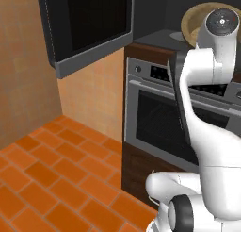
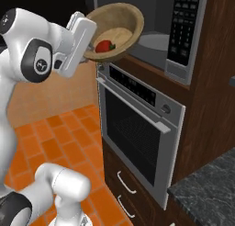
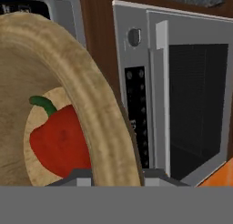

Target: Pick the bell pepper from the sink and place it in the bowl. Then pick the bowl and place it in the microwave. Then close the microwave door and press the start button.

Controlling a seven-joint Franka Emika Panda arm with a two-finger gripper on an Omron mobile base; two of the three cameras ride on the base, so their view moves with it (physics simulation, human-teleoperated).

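My gripper (image 2: 87, 59) is shut on the rim of the tan wooden bowl (image 2: 120, 19) and holds it in the air, tilted, at the mouth of the microwave (image 2: 158, 20). The red bell pepper (image 2: 103, 46) lies inside the bowl against its lower side. In the hand view the bowl's thick rim (image 3: 98, 114) runs between my fingertips, with the bell pepper (image 3: 61, 141) behind it. The microwave door (image 1: 87, 23), black glass in a grey frame, stands swung open to the left. In the left base view the bowl (image 1: 194, 22) is partly hidden behind my arm.
The microwave's control panel (image 2: 183, 32) is on its right side. Directly below is a wall oven (image 2: 137, 128) with a control strip and a dark window. Drawers (image 2: 126, 193) lie under the oven, and a dark stone counter corner (image 2: 206, 193) is at the lower right. Orange floor tiles (image 1: 52, 179) spread to the left.
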